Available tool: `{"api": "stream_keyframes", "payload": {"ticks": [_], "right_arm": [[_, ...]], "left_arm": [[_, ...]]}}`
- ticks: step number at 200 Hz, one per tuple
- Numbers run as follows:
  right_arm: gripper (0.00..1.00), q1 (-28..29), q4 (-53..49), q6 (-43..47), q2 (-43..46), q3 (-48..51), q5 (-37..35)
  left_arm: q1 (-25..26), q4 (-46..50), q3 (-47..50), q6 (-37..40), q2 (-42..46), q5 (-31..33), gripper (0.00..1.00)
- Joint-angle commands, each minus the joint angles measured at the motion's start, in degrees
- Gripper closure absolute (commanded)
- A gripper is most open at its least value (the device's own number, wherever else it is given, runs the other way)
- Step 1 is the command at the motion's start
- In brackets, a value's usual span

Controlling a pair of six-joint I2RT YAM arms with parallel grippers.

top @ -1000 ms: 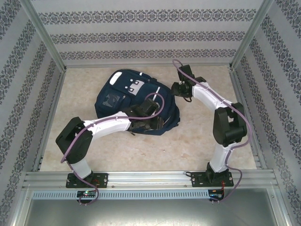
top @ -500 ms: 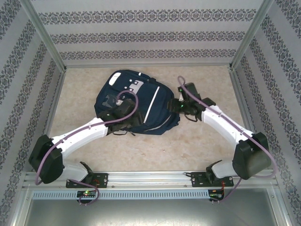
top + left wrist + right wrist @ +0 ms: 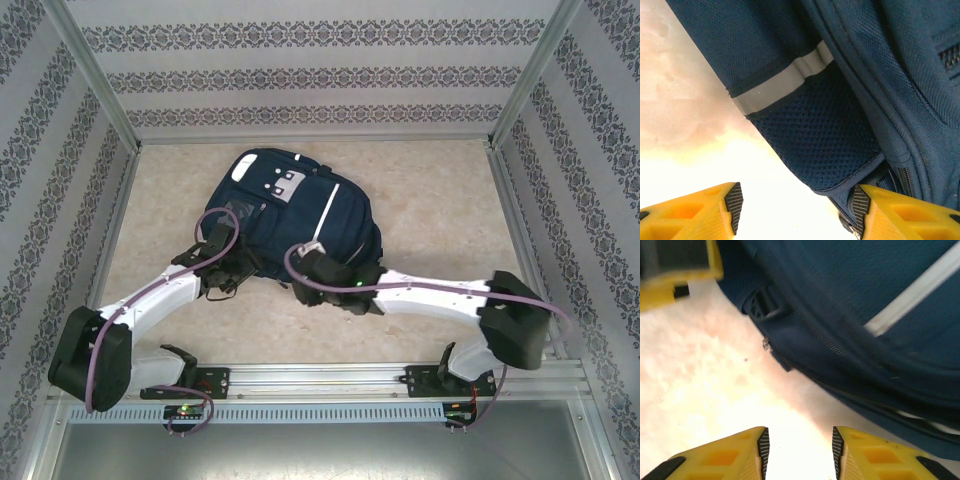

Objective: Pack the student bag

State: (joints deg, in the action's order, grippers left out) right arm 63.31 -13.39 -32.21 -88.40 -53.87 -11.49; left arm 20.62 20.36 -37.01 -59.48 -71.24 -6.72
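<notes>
Since the earlier frame, both arms had dropped to the near side of the large navy-blue fabric backpack with white stripes (image 3: 300,215), the left drawing back off its top and the right swinging round from its far right side. The backpack itself had kept its place. It lay flat on the beige marbled table (image 3: 440,200), left of centre, with its long axis running from far left to near right.

At its near left corner stood the left gripper (image 3: 796,210), jaws well apart and closed on nothing. The backpack's dark mesh side pocket (image 3: 815,145), banded in grey, lay directly ahead of the gap, and its lower edge reached almost to the right-hand finger.

Near the middle of the near edge stood the right gripper (image 3: 799,445), jaws parted more narrowly, with bare table between them. The backpack's zipped seam (image 3: 810,330) lay ahead and to the right, apart from the fingers.

By this reading the left arm was the nearer to a hold, and the coming move depended on closing the forward distance to that near edge.
</notes>
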Motion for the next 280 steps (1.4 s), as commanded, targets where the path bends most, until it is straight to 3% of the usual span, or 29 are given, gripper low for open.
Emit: {"api": "stream_keyframes", "payload": {"ticks": [1, 56, 93, 211, 241, 267, 280], "right_arm": [[0.61, 3.5, 2.37, -0.21, -5.32, -3.46, -7.72], [0.65, 8.45, 3.21, -1.2, -19.04, -11.47, -16.39], [0.64, 8.45, 4.36, -4.19, -21.39, -11.02, -20.0], [0.61, 5.85, 12.4, -1.36, -25.2, -8.73, -16.11], [0.69, 5.03, 14.35, -0.2, -26.68, -9.41, -16.43], [0.96, 4.77, 15.06, 1.06, -27.13, -10.11, -16.84], [1.0, 4.72, 14.93, 1.22, -26.54, -10.12, -16.8]], "left_arm": [[-2.68, -4.01, 1.59, -0.46, 1.13, -3.57, 0.37], [-7.46, -2.99, 2.47, 3.0, 1.76, -7.44, 0.37], [-8.56, -1.87, 2.65, 4.76, 3.24, -9.04, 0.37], [-8.6, -6.12, 4.49, 4.47, 0.76, -11.14, 0.37], [-8.6, -6.34, 4.84, 4.16, 0.5, -11.28, 0.37], [-8.63, -6.41, 4.94, 3.86, 0.44, -11.56, 0.37], [-8.65, -6.8, 5.02, 3.42, 0.51, -11.85, 0.37]]}}
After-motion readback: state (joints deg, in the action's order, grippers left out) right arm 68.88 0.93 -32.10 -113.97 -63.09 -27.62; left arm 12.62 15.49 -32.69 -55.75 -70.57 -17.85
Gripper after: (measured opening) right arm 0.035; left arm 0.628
